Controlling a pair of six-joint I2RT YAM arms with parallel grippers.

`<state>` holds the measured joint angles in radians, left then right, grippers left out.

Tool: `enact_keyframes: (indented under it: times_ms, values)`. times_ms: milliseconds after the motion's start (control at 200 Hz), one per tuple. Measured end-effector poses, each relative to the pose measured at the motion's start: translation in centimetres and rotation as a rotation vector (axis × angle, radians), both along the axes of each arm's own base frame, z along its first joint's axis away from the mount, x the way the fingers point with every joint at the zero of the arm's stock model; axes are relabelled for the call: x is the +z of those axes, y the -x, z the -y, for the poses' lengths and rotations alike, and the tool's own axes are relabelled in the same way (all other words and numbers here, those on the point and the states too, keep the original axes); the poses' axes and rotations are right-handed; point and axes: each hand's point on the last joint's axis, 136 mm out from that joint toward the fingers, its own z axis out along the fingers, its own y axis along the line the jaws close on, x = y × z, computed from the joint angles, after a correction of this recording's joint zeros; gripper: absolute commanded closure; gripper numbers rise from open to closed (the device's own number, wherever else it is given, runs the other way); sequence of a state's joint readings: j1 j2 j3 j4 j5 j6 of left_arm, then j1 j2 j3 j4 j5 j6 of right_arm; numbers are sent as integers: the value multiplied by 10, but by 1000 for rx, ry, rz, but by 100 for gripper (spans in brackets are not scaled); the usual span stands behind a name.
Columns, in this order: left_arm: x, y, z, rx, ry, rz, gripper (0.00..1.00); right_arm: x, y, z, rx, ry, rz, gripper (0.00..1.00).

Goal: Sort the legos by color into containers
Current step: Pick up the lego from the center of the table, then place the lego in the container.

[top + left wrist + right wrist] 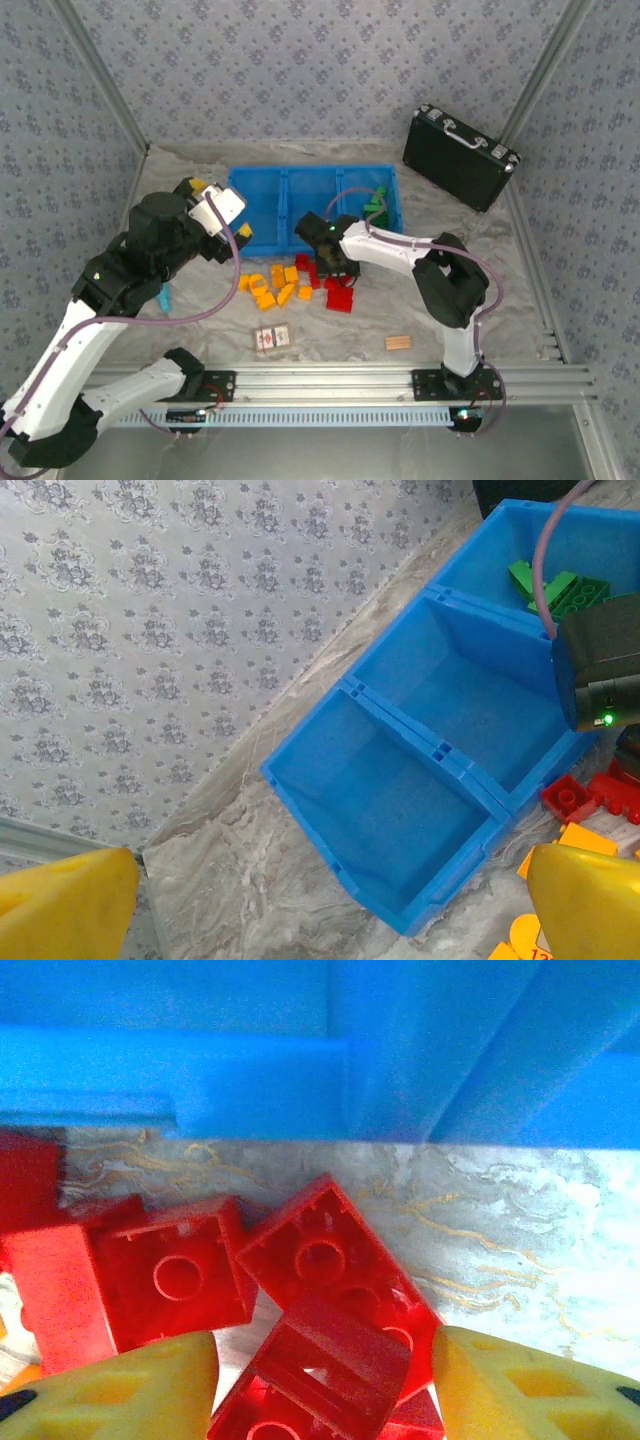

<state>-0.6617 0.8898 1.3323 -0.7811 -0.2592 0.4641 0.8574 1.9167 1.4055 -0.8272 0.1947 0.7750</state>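
Marbled grey worktop (520,1230): right claw (320,1348), partly open, straddles a tilted red studded plastic brick (335,1362) beside the bright blue tray (250,1060); left claw (330,900), fully spread, is farther.

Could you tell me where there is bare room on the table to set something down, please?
In the blue tray, the left compartment and middle compartment are bare. So is the tabletop between the small box and the wooden block. It is crowded in front of the tray, among the orange bricks, red bricks and the right end effector.
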Motion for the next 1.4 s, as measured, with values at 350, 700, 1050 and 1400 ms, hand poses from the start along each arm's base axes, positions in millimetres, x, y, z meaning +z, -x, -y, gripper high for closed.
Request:
enact_keyframes:
  times_ms: [350,700,1050,1400]
  values:
    - [-1,-1,0,2,-3,-2,0,-12,14,12,-12,27,-41,60]
    - [-2,-2,1,2,-7,-7,0,-8,18,16,-24,17,-35,72]
    - [-4,-4,1,8,-20,-6,0,89,-50,-30,94,-157,168,73]
    - [-7,-13,2,26,-64,-15,0,61,-141,-72,192,-156,259,71]
